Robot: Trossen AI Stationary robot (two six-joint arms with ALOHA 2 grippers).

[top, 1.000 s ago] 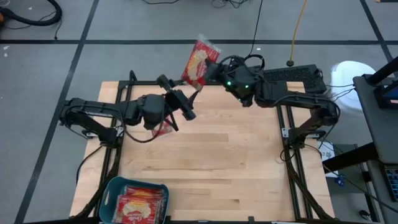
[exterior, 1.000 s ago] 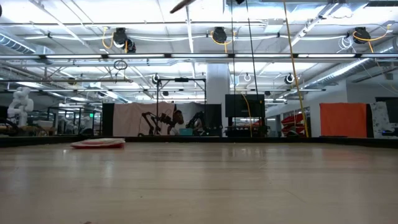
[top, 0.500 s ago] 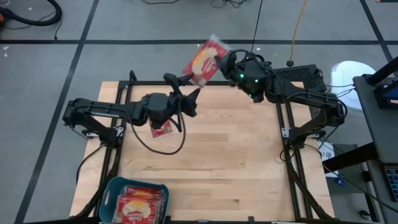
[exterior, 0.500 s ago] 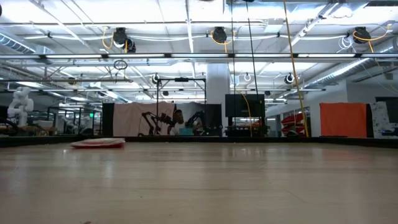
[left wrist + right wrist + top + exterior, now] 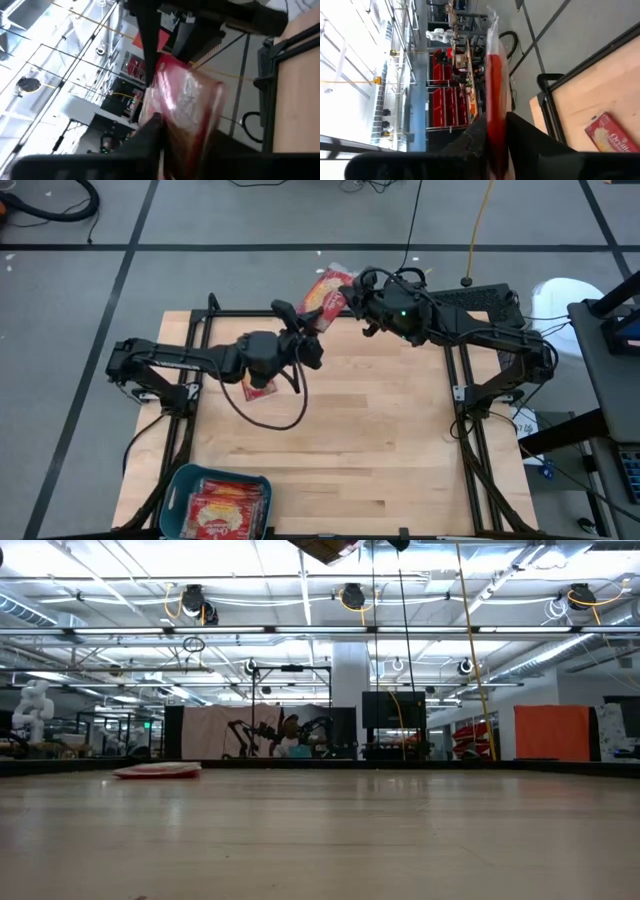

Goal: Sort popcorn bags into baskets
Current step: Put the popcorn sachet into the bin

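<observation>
A red popcorn bag (image 5: pixel 325 290) hangs high over the table's far edge, between both grippers; the low view shows only its lower tip (image 5: pixel 325 548). My left gripper (image 5: pixel 308 323) is shut on its left end and my right gripper (image 5: pixel 346 298) on its right end. A second popcorn bag (image 5: pixel 260 387) lies flat on the table under my left arm, also visible in the low view (image 5: pixel 158 770). The teal basket (image 5: pixel 172 498) stands at the near left corner with popcorn bags (image 5: pixel 222 510) inside. My left gripper pinches the bag's left end (image 5: pixel 167 97) between its two fingers, which come from the table's left and slant upward. The bag is lifted clear of the table. My right gripper pinches the bag's opposite end (image 5: pixel 495 112) between its two fingers, coming from the table's right. In its wrist view the bag shows edge-on, standing out past the fingertips, clear of the table.
A black frame (image 5: pixel 205 320) runs around the table's edges. Bare wood (image 5: pixel 370 440) spreads over the table's middle and right. A cable (image 5: pixel 280 415) loops below my left arm.
My left gripper has gone toward the table's far right, up to the held bag, and has shut on its left end. My right gripper has kept the bag aloft and brought it slightly down and left.
</observation>
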